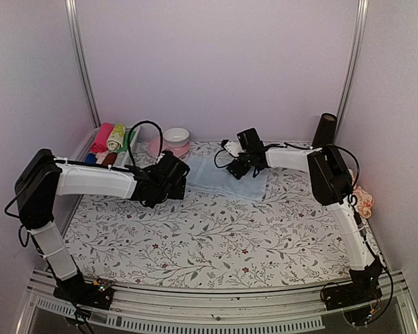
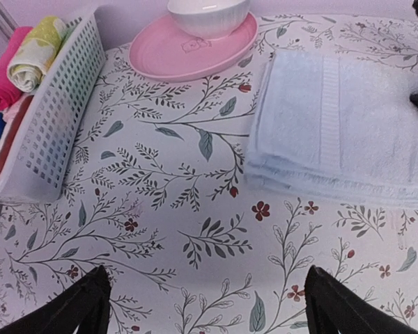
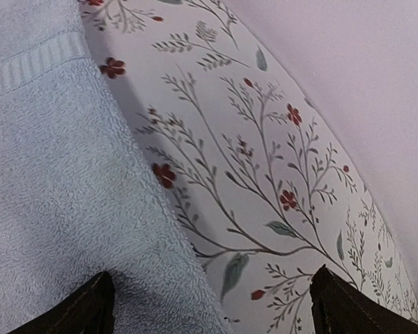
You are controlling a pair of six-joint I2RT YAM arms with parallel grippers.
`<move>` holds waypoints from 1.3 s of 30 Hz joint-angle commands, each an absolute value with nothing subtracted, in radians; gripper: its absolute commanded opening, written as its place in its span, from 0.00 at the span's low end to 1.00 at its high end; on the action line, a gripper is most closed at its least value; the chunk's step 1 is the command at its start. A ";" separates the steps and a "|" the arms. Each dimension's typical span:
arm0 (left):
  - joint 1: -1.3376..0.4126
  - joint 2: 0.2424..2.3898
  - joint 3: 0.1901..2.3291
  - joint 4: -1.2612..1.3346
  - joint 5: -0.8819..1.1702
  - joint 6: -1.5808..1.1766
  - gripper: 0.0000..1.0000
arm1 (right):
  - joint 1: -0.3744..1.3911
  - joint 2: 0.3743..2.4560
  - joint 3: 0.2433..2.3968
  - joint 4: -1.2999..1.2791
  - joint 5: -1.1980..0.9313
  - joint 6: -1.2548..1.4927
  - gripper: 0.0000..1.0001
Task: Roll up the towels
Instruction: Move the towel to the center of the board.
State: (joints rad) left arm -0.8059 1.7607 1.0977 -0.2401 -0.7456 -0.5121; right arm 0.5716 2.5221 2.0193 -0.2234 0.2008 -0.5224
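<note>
Left gripper [image 2: 209,309] and right gripper [image 3: 212,309] are standing jaws apart, holding nothing. Pale blue towel [image 2: 334,125] is lying folded flat on the floral desk [image 2: 195,229], near a pink plate [image 2: 188,49].

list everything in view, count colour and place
blue towel: 1, pale blue, folded flat, far centre
peach towel: 1, peach-orange with pale prints, at the sheet's right edge
basket: 1, white, far left
rolled cloths: several, pink, yellow-green, others partly hidden, in basket
plate: 1, pink, far side, left of blue towel
bowl: 1, white, on plate
cylinder: 1, black, far right
table sheet: 1, white floral, covering table
left claw: 1, black, open, over bare sheet
right claw: 1, black, open, over blue towel's edge
</note>
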 commanded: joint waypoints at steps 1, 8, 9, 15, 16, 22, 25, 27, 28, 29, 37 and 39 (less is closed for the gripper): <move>-0.826 1.754 1.077 -0.175 -0.732 -0.467 0.97 | 0.412 2.489 1.922 -0.378 0.276 -0.452 0.99; -0.853 1.803 1.077 -0.063 -0.658 -0.377 0.97 | 0.306 2.238 1.738 -0.495 -0.014 -0.224 0.99; -0.860 1.812 1.081 -0.048 -0.649 -0.362 0.97 | 0.305 2.195 1.720 -0.502 -0.052 -0.220 0.99; -0.905 1.848 1.118 -0.032 -0.639 -0.310 0.97 | 0.306 1.958 1.627 -0.471 -0.083 -0.369 0.99; -0.910 1.847 1.117 -0.031 -0.634 -0.308 0.97 | 0.306 1.913 1.592 -0.452 -0.079 -0.409 0.99; -0.915 1.811 1.086 -0.032 -0.619 -0.317 0.97 | 0.308 1.794 1.346 -0.404 -0.056 -0.670 0.99; -0.915 1.779 1.062 -0.031 -0.615 -0.327 0.97 | 0.310 1.776 1.274 -0.397 -0.037 -0.742 0.99; -0.914 1.758 1.048 -0.031 -0.612 -0.333 0.97 | 0.321 1.783 1.250 -0.395 -0.015 -0.763 0.99; -0.914 1.750 1.042 -0.029 -0.613 -0.337 0.97 | 0.325 1.789 1.241 -0.394 -0.012 -0.767 0.99; -0.914 1.741 1.036 -0.029 -0.613 -0.339 0.97 | 0.331 1.799 1.237 -0.391 -0.008 -0.772 0.99; -0.914 1.714 1.002 -0.029 -0.626 -0.350 0.97 | 0.411 1.894 1.239 -0.364 0.035 -0.774 0.99; -0.914 1.719 0.997 -0.030 -0.628 -0.350 0.97 | 0.439 1.925 1.242 -0.362 0.051 -0.778 0.99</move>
State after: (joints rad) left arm -0.9058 1.7355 1.0206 -0.0418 -0.6170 -0.3374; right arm 0.3866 1.8694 1.2362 -0.3824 0.0109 -0.7586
